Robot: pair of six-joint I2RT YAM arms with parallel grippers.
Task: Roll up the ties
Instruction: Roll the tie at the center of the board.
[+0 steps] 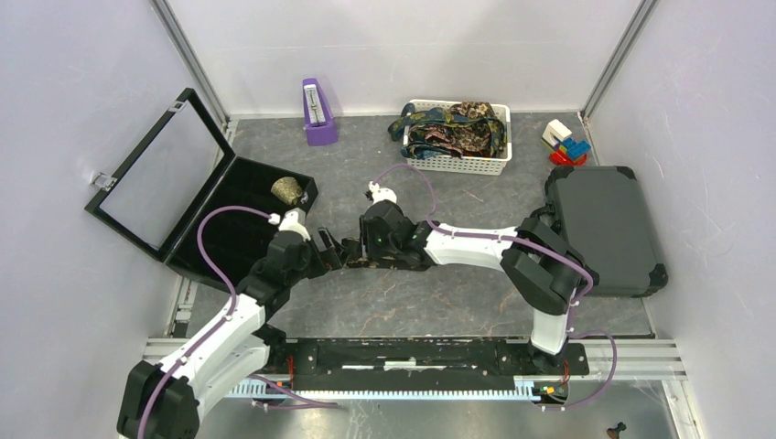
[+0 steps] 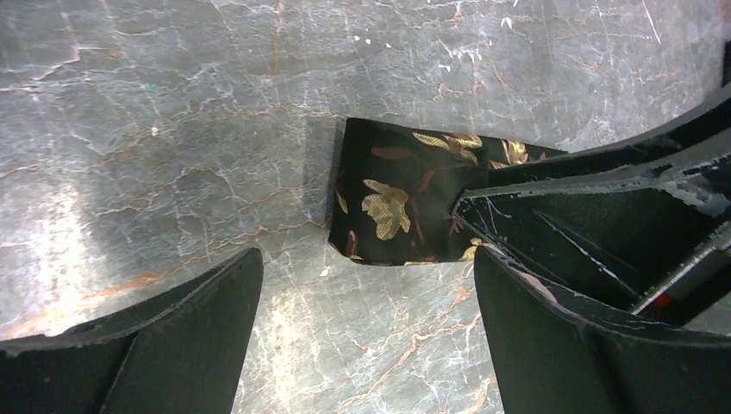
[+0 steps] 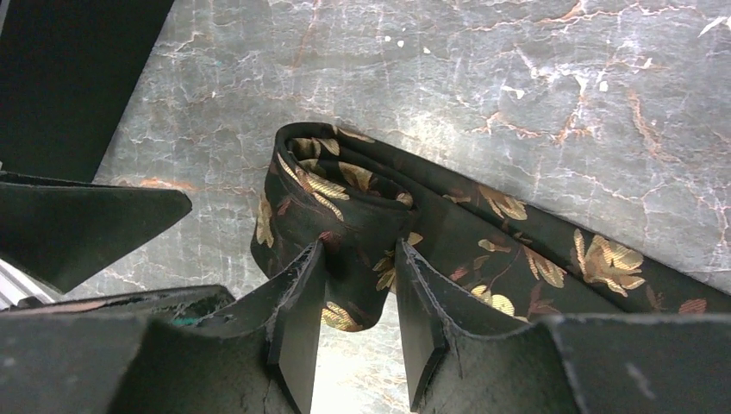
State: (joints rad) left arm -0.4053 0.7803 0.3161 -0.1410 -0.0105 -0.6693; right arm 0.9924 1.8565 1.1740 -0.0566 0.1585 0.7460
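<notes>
A black tie with gold floral print [image 3: 517, 233] lies on the marble table, its end folded into a loose roll [image 3: 345, 198]. My right gripper [image 3: 358, 259] is shut on that rolled end, one finger on each side of the fabric. In the left wrist view the tie's folded end [image 2: 392, 207] lies just ahead of my left gripper [image 2: 366, 280], which is open and empty above bare table. In the top view both grippers meet at the tie [image 1: 366, 258], the left gripper [image 1: 325, 249] to its left and the right gripper [image 1: 355, 249] on it.
A white basket [image 1: 458, 165] holding several more ties stands at the back. An open black case [image 1: 165, 192] at the left holds one rolled tie [image 1: 287, 190]. A purple object [image 1: 317, 112], toy blocks [image 1: 565, 142] and a closed grey case [image 1: 604, 229] are around.
</notes>
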